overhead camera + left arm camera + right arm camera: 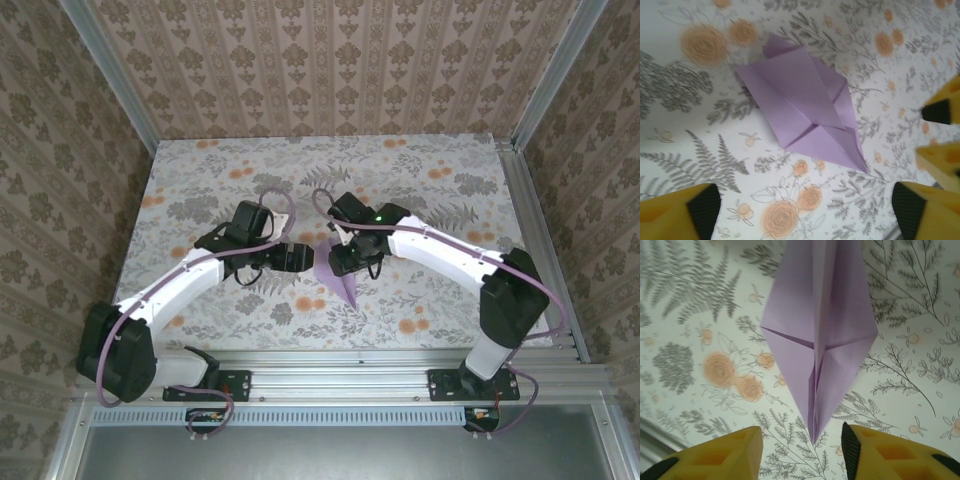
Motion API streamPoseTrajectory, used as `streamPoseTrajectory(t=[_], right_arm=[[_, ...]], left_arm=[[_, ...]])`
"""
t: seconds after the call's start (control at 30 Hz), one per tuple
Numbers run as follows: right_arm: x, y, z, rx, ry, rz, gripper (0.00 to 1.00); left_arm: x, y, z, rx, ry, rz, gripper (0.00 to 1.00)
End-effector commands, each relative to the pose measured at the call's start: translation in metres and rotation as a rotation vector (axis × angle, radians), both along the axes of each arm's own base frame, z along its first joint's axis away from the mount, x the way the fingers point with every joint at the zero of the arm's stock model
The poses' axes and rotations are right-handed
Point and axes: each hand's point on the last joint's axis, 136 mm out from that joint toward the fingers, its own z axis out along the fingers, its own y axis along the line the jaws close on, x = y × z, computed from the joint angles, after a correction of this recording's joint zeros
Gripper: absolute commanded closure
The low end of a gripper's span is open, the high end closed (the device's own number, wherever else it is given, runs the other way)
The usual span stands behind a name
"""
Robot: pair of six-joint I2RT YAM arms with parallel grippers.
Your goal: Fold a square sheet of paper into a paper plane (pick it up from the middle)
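The paper plane (337,277) is a pale lilac sheet folded to a point, lying flat on the floral tabletop between the two grippers, point toward the near edge. In the left wrist view the paper plane (800,102) lies ahead of my left gripper (807,215), which is open with bare table between its fingers. My left gripper (300,257) sits just left of the paper. My right gripper (345,262) hovers over its right side. In the right wrist view the paper plane's (820,330) tip ends just short of my open right gripper (802,455), untouched.
The floral table (430,190) is walled by patterned panels and aluminium posts. A metal rail (350,360) runs along the near edge behind the arm bases. The right gripper's yellow fingers (942,107) show at the right edge of the left wrist view.
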Motion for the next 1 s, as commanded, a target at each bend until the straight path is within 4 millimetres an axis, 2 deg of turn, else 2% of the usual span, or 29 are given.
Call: streamPoseTrajectory(t=[0.0, 0.07, 0.2, 0.3, 0.33, 0.37, 0.43, 0.57, 0.7, 0.77, 0.97], right_arm=[[-0.002, -0.002, 0.014, 0.104, -0.039, 0.074, 0.45], [0.006, -0.007, 0.021, 0.168, -0.091, 0.06, 0.39], [0.028, -0.035, 0.032, 0.253, -0.228, -0.014, 0.29], [0.046, -0.072, 0.042, 0.238, -0.388, -0.105, 0.16], [0.051, -0.087, 0.041, 0.21, -0.436, -0.142, 0.1], [0.055, -0.101, 0.039, 0.192, -0.468, -0.177, 0.09], [0.06, -0.127, 0.035, 0.157, -0.532, -0.248, 0.01], [0.067, -0.176, 0.027, 0.103, -0.643, -0.381, 0.0], [0.071, -0.216, 0.017, 0.065, -0.715, -0.489, 0.0], [0.073, -0.234, 0.018, 0.071, -0.739, -0.532, 0.0], [0.079, -0.26, 0.014, 0.027, -0.858, -0.563, 0.0]], left_arm=[[0.018, 0.02, 0.014, 0.129, -0.185, -0.019, 0.04], [0.03, 0.031, 0.015, 0.185, -0.269, 0.005, 0.0], [0.054, 0.056, 0.014, 0.259, -0.355, 0.084, 0.0], [0.068, 0.08, 0.009, 0.366, -0.413, 0.153, 0.0], [0.076, 0.097, 0.009, 0.401, -0.429, 0.205, 0.0], [0.08, 0.109, 0.009, 0.435, -0.449, 0.245, 0.0], [0.086, 0.128, 0.009, 0.473, -0.49, 0.298, 0.0], [0.095, 0.169, 0.003, 0.496, -0.546, 0.427, 0.0], [0.1, 0.201, -0.009, 0.493, -0.545, 0.527, 0.0], [0.105, 0.208, -0.015, 0.482, -0.556, 0.542, 0.0], [0.121, 0.221, -0.028, 0.509, -0.59, 0.549, 0.0]])
